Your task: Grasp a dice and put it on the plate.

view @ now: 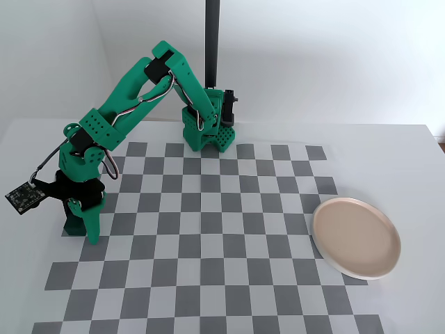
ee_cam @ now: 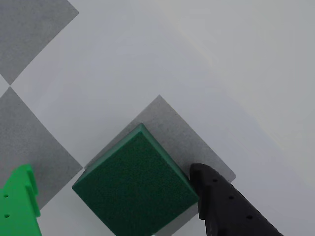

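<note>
In the wrist view the dark green dice (ee_cam: 135, 184) sits on the checkered mat, turned corner-on, between my fingers. My gripper (ee_cam: 110, 172) is open around it. The black finger (ee_cam: 221, 201) touches the dice's right corner. The bright green finger (ee_cam: 19, 201) stands apart from its left corner. In the fixed view my gripper (view: 82, 233) is down at the mat's left edge and partly hides the dice. The pale beige plate (view: 356, 236) lies far off at the mat's right edge, with nothing on it.
The grey and white checkered mat (view: 208, 229) covers the white table. The arm's base (view: 207, 132) stands at the back behind the mat, with a dark pole (view: 212, 42) rising behind it. A small circuit board (view: 21, 197) hangs at the wrist.
</note>
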